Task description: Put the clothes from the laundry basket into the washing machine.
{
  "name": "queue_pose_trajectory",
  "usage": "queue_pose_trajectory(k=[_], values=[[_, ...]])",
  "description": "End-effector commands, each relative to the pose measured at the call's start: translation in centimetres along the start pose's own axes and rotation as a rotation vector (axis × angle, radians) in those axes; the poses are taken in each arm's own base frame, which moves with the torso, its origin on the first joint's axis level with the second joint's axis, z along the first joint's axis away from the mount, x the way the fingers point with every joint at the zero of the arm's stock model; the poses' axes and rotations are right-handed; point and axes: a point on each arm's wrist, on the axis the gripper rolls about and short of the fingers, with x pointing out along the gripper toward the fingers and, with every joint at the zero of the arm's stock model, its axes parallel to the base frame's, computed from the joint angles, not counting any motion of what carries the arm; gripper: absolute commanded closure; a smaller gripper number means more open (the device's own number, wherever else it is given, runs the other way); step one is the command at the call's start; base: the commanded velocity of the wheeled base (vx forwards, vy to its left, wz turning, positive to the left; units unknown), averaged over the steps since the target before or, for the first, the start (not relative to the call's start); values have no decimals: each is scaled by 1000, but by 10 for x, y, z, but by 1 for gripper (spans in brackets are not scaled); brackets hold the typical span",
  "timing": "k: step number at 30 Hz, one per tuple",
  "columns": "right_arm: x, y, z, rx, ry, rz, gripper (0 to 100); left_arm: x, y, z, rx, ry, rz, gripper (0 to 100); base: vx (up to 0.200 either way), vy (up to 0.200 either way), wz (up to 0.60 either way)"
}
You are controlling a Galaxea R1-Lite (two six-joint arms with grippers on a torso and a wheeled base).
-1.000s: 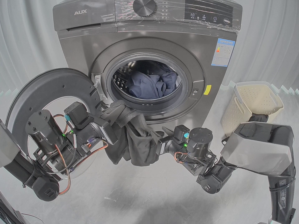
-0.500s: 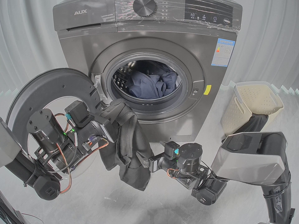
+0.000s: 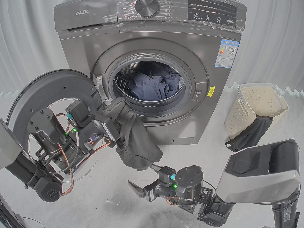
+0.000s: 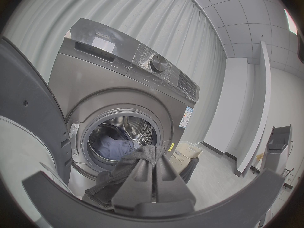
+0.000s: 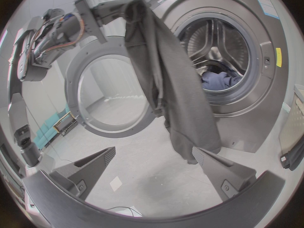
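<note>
A dark grey garment point(image 3: 136, 143) hangs from my left gripper point(image 3: 117, 109), which is shut on its upper edge just below and left of the washing machine's point(image 3: 202, 57) open drum. In the left wrist view the left gripper point(image 4: 153, 158) pinches the grey garment point(image 4: 126, 171) in front of the drum mouth. My right gripper point(image 3: 144, 178) stands open below the garment's lower end, near the floor, holding nothing. The right wrist view shows the right gripper point(image 5: 153, 150) wide open, the garment point(image 5: 177, 89) dangling just beyond it. Blue clothes point(image 3: 152, 86) lie inside the drum.
The round door point(image 3: 53, 86) is swung open to the left, behind my left arm. A cream laundry basket point(image 3: 262, 86) stands right of the machine with a dark cloth point(image 3: 250, 133) draped over its front wall. Bare grey floor lies in front.
My right gripper has come off the garment, opened, and moved back from the machine. The garment now hangs from the left gripper alone, which has barely moved.
</note>
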Motion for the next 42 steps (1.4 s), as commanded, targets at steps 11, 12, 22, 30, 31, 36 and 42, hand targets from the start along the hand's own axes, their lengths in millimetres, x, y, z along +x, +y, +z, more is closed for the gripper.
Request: queue_pose_trajectory(k=[11,12,22,30,31,36,42], values=[[16,32,17,0,-82,140,0,2,1,1,-1,-7,3,100,0,0,0],[27,30,15,3,-71,137,0,2,1,1,-1,-9,7,100,0,0,0],[81,12,6,20,-121,87,0,2,0,5,0,-23,5,100,0,0,0],[112,1,-4,20,-184,37,0,1,0,6,-3,-24,4,100,0,0,0],[115,-2,-4,20,-195,16,0,2,0,6,-3,-27,4,100,0,0,0],[124,-11,1,25,-238,-40,0,2,0,5,-3,-24,3,100,0,0,0],[125,-12,2,31,-247,-45,0,2,0,4,-2,-20,4,100,0,0,0]])
